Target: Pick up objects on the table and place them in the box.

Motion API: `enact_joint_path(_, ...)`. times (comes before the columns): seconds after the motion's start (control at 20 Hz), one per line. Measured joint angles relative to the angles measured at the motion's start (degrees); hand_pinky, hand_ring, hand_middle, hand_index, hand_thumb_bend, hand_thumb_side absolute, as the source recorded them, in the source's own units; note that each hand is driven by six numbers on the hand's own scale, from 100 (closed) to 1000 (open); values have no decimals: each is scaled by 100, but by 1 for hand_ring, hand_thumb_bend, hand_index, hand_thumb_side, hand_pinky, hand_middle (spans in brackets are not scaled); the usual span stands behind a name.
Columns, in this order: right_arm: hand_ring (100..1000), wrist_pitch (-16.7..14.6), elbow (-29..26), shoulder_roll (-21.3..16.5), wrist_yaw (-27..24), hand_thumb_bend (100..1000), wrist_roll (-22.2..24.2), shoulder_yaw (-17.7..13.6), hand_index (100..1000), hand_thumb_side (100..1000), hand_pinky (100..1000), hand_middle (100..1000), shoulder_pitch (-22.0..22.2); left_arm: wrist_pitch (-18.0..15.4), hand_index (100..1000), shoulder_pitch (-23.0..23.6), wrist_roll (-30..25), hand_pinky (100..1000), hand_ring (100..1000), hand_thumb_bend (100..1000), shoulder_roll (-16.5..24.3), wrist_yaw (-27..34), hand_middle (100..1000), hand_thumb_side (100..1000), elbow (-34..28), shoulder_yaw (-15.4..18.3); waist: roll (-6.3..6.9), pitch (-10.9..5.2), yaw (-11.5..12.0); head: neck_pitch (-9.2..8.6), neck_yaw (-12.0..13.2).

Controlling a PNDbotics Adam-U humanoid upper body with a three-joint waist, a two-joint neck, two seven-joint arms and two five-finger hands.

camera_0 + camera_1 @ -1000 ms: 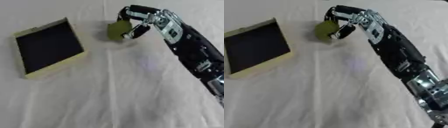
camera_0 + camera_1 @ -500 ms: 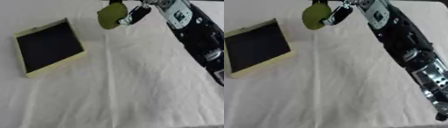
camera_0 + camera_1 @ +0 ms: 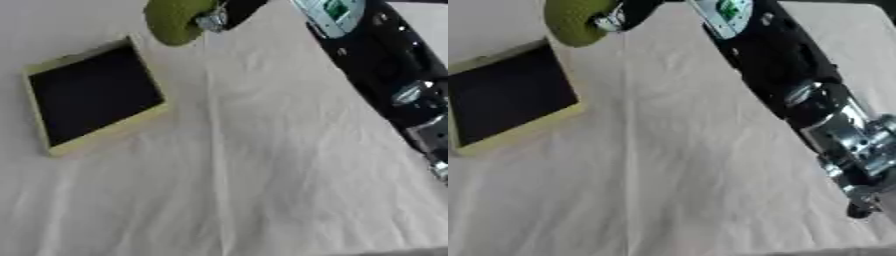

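White cloth, creased down the middle, is spread over the desk (image 3: 262, 175). At the left, a shallow box (image 3: 94, 97) with pale yellow walls and a dark inside is laid askew. An olive-green rounded object (image 3: 175, 19) is held above the cloth near the top edge, just beyond the box's far corner, by the curled fingers of the right hand (image 3: 220, 14), largely cut off by the frame. The black arm is stretched in from the right.
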Motion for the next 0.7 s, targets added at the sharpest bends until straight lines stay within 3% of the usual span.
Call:
enact_joint_path(0.4,542,6,209,782,620,168,-94,59,597,100,573,550,-59,-197,718,-372,-120,763,733,216,-55,35,609,475,0,-33,8,1,250,17,-366)
enact_joint_path(0.7,545,58,535,1265,1154,144,-401,-16,600,100,576,552,-43,-282,718,-508,-177,763,732,222,-115,71,610,470,0,-38,7,19,388,3,-476)
